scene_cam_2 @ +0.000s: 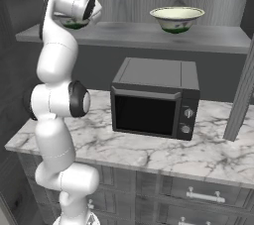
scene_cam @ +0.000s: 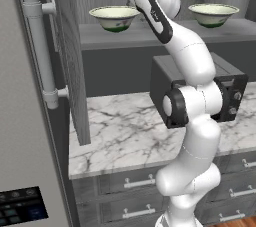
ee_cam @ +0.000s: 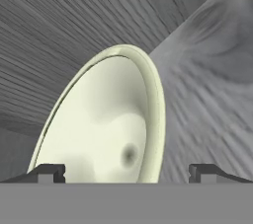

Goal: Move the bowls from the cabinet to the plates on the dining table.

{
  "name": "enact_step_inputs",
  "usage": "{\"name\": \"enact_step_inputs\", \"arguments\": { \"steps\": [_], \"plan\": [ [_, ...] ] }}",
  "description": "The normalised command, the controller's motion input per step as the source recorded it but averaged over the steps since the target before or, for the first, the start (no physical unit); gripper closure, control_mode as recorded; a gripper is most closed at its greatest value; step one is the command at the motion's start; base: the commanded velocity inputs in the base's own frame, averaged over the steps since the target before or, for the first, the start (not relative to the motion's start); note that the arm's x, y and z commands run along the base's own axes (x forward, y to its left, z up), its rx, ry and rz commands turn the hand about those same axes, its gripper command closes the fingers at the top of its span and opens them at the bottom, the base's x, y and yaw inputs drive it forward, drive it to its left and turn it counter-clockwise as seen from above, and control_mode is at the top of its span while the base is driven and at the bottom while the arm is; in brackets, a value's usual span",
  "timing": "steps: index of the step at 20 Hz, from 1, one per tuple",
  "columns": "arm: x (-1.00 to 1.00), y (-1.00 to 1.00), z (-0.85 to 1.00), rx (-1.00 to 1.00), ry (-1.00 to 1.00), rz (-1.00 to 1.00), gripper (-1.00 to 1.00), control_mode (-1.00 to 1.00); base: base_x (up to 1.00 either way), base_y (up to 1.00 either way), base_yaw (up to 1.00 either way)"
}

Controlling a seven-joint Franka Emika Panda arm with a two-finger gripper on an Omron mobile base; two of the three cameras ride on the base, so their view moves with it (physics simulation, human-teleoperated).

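— What sits on the marble counter [scene_cam_2: 149,154]?
— A black microwave [scene_cam_2: 155,98], door shut, two round knobs [scene_cam_2: 187,121] at its right (one above the other).
— And below?
— Grey drawers [scene_cam_2: 198,195] with small silver handles. At the left, a tall pale appliance [scene_cam: 22,136] with a dark control panel [scene_cam: 22,207].

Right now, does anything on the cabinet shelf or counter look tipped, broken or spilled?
Nothing stands out. Both cream-white ceramic bowls sit upright and apart on the grey wood-grain cabinet shelf. The black box-shaped microwave stands square on the marble counter. No spills or breaks.
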Motion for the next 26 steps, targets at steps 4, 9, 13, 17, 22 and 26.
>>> {"name": "enact_step_inputs", "arguments": {
  "steps": [4, 9, 13, 17, 22, 26],
  "plan": [
    [0.03, 0.00, -0.10, 0.00, 0.01, 0.00, -1.00, -1.00, 0.00, 0.00, 0.00],
    [0.00, 0.00, -0.19, 0.00, 0.02, 0.00, -1.00, -1.00, 0.00, 0.00, 0.00],
    [0.00, 0.00, -0.32, 0.00, 0.01, 0.00, -1.00, -1.00, 0.00, 0.00, 0.00],
    [0.00, 0.00, -0.08, 0.00, 0.00, 0.00, -1.00, -1.00, 0.00, 0.00, 0.00],
    [0.00, 0.00, 0.00, 0.00, 0.00, 0.00, 1.00, -1.00, 0.00, 0.00, 0.00],
    [0.00, 0.00, 0.00, 0.00, 0.00, 0.00, 1.00, -1.00, 0.00, 0.00, 0.00]
  ]
}}
